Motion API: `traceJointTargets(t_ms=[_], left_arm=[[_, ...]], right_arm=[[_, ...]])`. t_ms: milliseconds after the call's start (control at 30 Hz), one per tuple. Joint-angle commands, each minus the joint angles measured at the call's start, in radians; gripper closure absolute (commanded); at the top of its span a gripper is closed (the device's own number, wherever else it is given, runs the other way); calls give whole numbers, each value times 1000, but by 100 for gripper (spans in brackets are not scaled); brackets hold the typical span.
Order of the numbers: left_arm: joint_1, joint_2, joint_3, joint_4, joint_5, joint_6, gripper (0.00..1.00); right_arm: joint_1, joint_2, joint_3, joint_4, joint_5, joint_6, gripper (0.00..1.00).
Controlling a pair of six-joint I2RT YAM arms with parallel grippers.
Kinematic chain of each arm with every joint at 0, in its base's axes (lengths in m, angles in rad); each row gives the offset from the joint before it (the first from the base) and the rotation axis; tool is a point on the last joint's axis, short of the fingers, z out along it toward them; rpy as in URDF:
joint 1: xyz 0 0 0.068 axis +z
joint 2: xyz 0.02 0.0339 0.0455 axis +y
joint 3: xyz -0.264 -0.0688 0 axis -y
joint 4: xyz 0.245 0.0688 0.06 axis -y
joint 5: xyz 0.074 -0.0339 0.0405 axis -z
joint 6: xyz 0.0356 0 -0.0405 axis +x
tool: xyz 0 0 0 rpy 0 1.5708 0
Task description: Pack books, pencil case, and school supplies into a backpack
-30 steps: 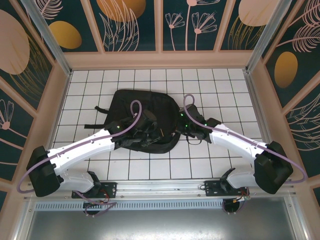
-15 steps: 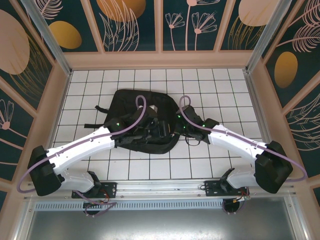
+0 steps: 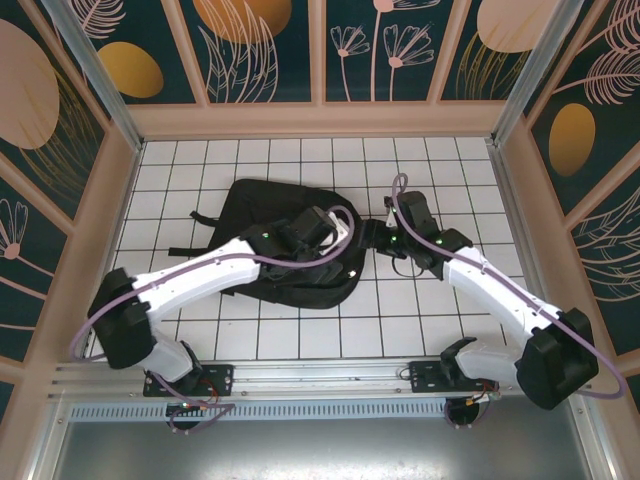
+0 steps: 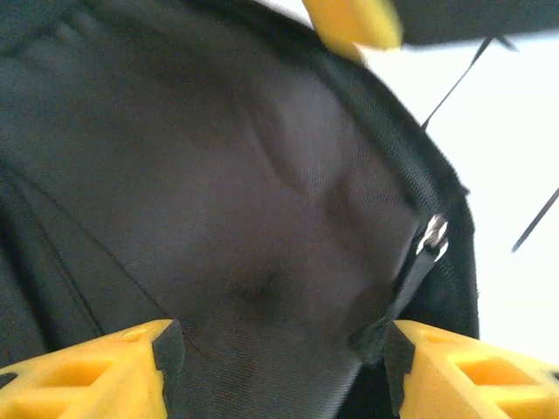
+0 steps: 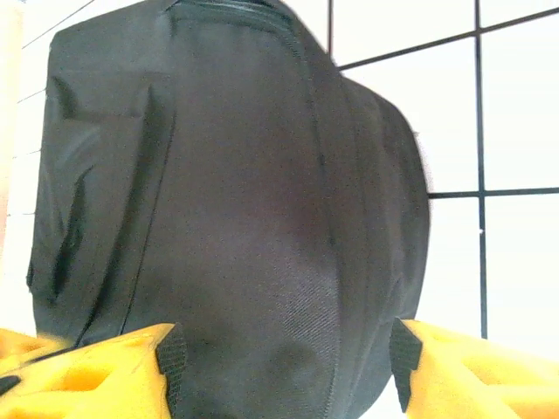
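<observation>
Left gripper [image 4: 279, 371] and right gripper [image 5: 284, 371] gape empty; the large soft black fabric backpack [image 3: 250, 205] looks floppy, so I'd pinch an edge.

White gridded tabletop [image 3: 300, 335]; teal walls [image 3: 400, 60] with leaf motifs, seemingly wood-framed.

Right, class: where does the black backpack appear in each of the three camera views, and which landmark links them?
Top external: backpack lies mid-table, partly under the left arm.
Left wrist: backpack spreads across left and centre.
Right wrist: backpack sits centre-left.
Shared landmark: white table, at its right in both wrist views.
</observation>
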Motion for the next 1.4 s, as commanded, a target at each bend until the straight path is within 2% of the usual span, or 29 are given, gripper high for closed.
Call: traceJointTargets(t_ms=[0,233,433,533,667,833,1000,1367], left_arm=[[5,30,19,-47,-4,240,36],[7,-55,-67,75,129,531,31],[8,13,-61,19,216,634,32],[9,30,-64,49,255,648,32],[10,70,-55,61,222,671,34],[9,77,-50,87,319,649,34],[8,102,-39,98,349,633,34],[8,224,47,112,338,584,43]], right_arm=[[-30,17,37,-1,-103,-61,36],[-84,65,18,16,-167,-75,38],[-149,114,12,60,-275,-19,37],[-149,131,11,77,-295,-8,37],[-148,138,3,91,-310,-2,37],[-145,150,-23,93,-293,3,38],[-141,183,-50,113,-286,29,40],[-102,245,-51,150,-246,57,44]])
